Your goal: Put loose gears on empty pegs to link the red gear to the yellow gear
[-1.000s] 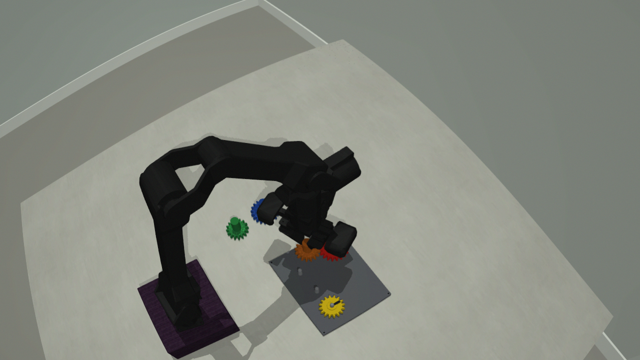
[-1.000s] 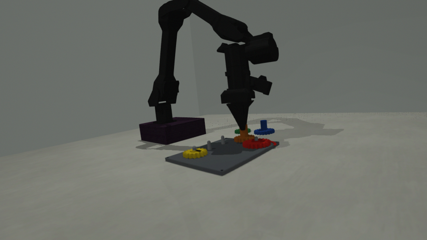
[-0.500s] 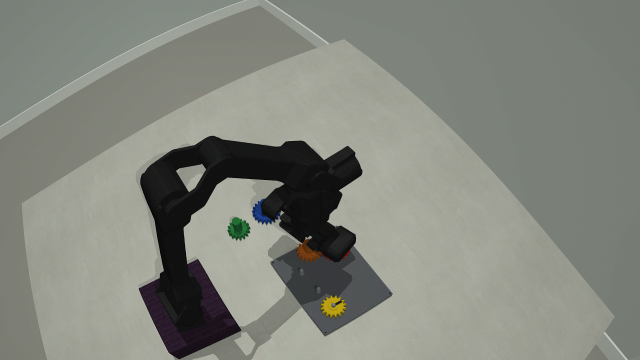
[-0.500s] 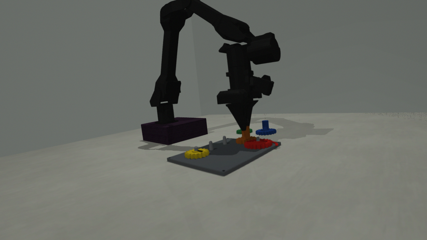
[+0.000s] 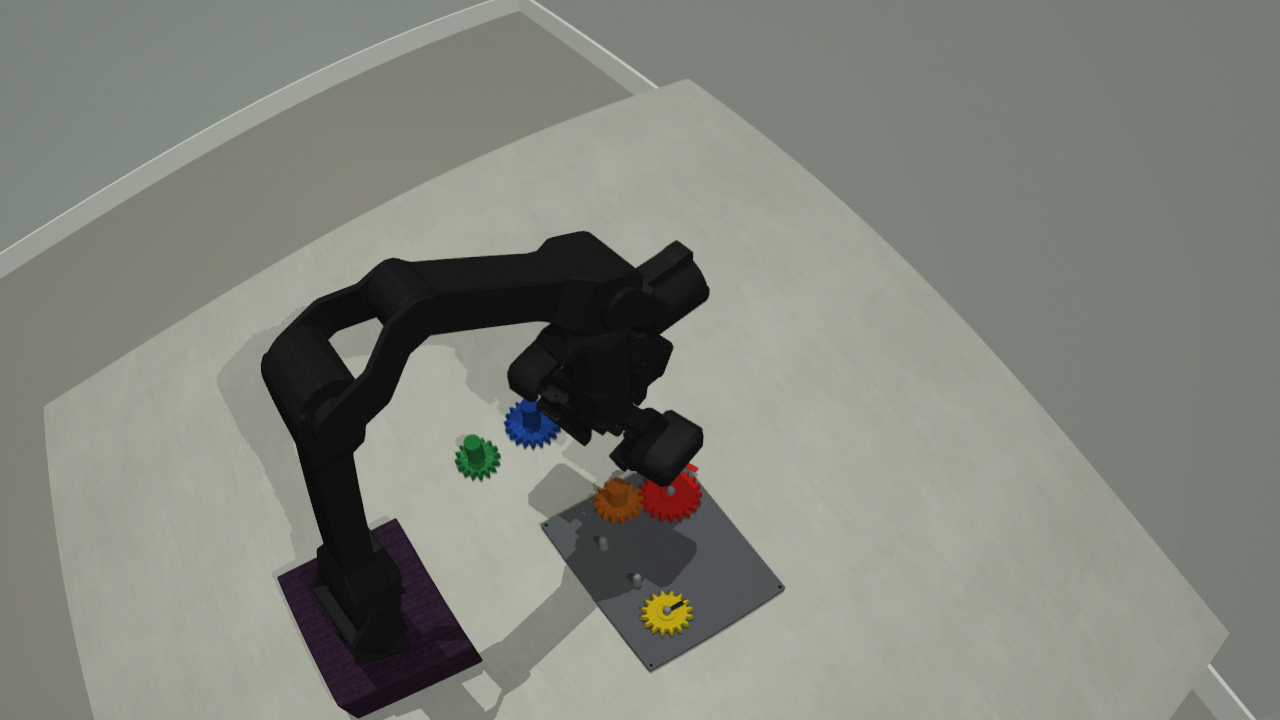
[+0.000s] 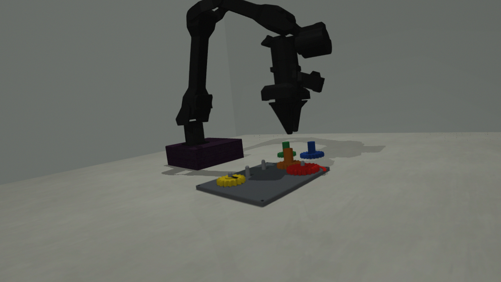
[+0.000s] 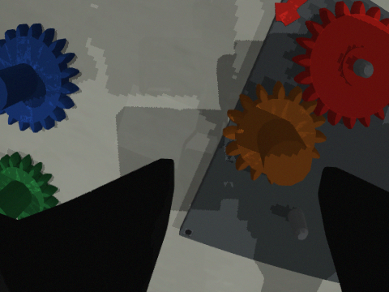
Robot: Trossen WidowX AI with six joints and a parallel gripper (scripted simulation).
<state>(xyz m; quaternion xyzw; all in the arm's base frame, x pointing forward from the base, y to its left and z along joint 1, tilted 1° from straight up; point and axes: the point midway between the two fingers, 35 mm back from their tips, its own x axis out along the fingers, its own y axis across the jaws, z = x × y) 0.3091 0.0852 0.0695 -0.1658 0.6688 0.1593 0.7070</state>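
My gripper (image 6: 292, 133) (image 7: 249, 178) is open and empty, above the board's back part. The orange gear (image 5: 617, 501) (image 6: 288, 163) (image 7: 279, 130) lies on the grey board (image 5: 733, 573) (image 6: 259, 192) (image 7: 211, 219), its teeth against the red gear (image 5: 671, 501) (image 6: 303, 169) (image 7: 340, 89); whatever peg is under it is hidden. The yellow gear (image 5: 657, 619) (image 6: 227, 181) sits at the board's other end. Between orange and yellow stand two bare pegs, one (image 5: 602, 542) (image 6: 263, 164) (image 7: 297, 223) nearer orange and one (image 5: 636, 580) (image 6: 247, 171) nearer yellow.
A blue gear (image 5: 531, 428) (image 6: 311, 154) (image 7: 49, 81) and a green gear (image 5: 477, 458) (image 6: 285, 154) (image 7: 36, 182) stand upright by their handles on the table, off the board. The arm's purple base block (image 5: 420, 608) (image 6: 210, 154) is left of the board.
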